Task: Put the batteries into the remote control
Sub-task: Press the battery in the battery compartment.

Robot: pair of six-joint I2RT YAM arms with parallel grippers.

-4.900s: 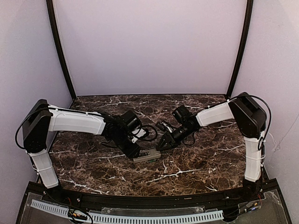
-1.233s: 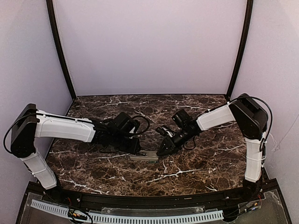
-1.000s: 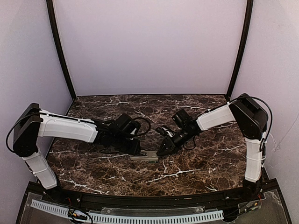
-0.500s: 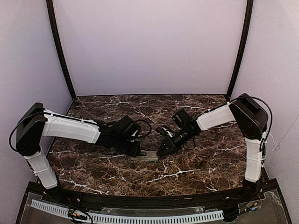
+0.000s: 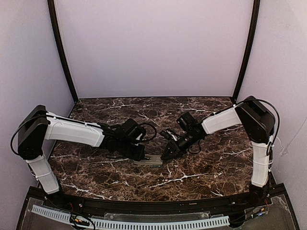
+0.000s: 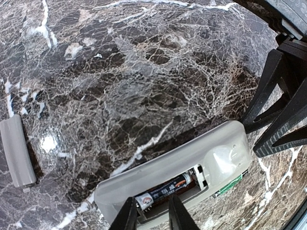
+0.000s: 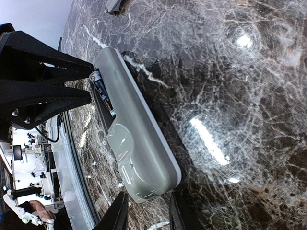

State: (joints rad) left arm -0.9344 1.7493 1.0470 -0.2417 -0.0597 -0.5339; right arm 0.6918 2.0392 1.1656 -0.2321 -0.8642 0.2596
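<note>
Left arm [image 5: 72, 132] is low over the dark marbled desk [image 5: 201, 167] between lilac walls [image 5: 153, 48]; left tool [image 6: 152, 201] straddles a battery [image 6: 165, 189], grip unclear; right tool [image 7: 146, 196] pinches the remote control [image 7: 139, 143].

No word, brand or number can be read anywhere. The nearest thing is pale print on the dark wrap of the battery [image 6: 165, 189] lying in the open back of the remote control [image 6: 192, 158] — a few light marks, too small and blurred to make out in either wrist view.
</note>
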